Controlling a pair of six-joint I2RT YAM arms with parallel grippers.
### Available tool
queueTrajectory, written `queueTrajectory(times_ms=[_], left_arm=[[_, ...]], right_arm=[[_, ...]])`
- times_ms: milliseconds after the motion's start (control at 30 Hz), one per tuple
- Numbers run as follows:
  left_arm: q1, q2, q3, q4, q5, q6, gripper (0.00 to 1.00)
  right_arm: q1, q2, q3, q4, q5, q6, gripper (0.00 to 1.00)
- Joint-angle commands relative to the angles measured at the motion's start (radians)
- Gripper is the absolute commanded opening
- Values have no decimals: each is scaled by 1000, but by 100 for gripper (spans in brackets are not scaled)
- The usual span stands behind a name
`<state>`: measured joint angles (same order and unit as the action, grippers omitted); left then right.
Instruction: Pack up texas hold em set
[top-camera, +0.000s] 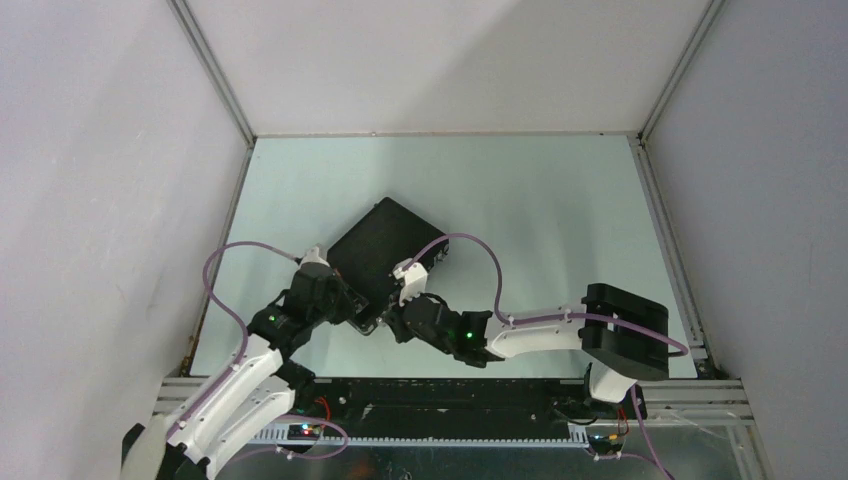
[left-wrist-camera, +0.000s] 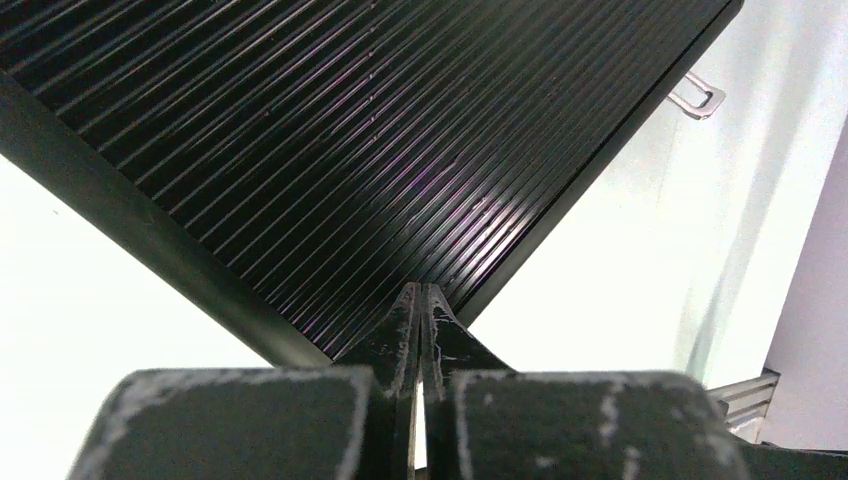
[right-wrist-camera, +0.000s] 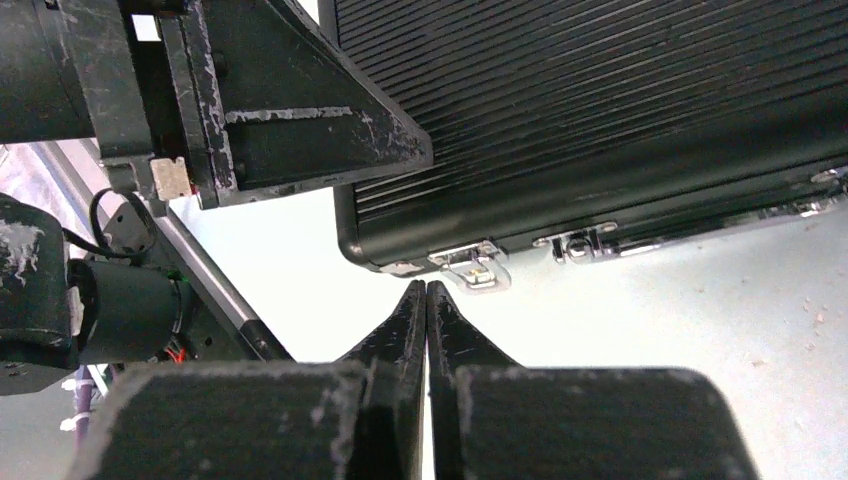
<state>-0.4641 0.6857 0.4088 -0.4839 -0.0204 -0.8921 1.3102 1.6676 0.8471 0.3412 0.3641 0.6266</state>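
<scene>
The briefcase (top-camera: 385, 250) lies shut, so its inside is hidden. From above, its near corner shows between the wrists of the left arm (top-camera: 240, 380) and right arm (top-camera: 530, 335), and both sets of fingertips are lost there. Both wrist views cut the briefcase off at their top edges. A latch (right-wrist-camera: 825, 178) runs off the right wrist view's right edge.

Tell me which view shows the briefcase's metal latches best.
Right wrist view: the latches sit close and sharp along the briefcase front edge. Left wrist view catches only one metal loop at its corner. Top external view shows the briefcase, but no latches are discernible.
</scene>
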Motion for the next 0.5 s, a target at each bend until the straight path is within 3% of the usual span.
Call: queueTrajectory(times_ms=[0,233,467], left_arm=[[-4,66,20,-133,-84,-10,0],[-4,116,5,-172,-147,-50,0],[-8,115,-4,-176,-163,-60,0]], right_arm=[[-9,66,-7,92,34,-41,0],[-35,269,94,55,-28,48,0],[-34,203,80,19,9,14,0]])
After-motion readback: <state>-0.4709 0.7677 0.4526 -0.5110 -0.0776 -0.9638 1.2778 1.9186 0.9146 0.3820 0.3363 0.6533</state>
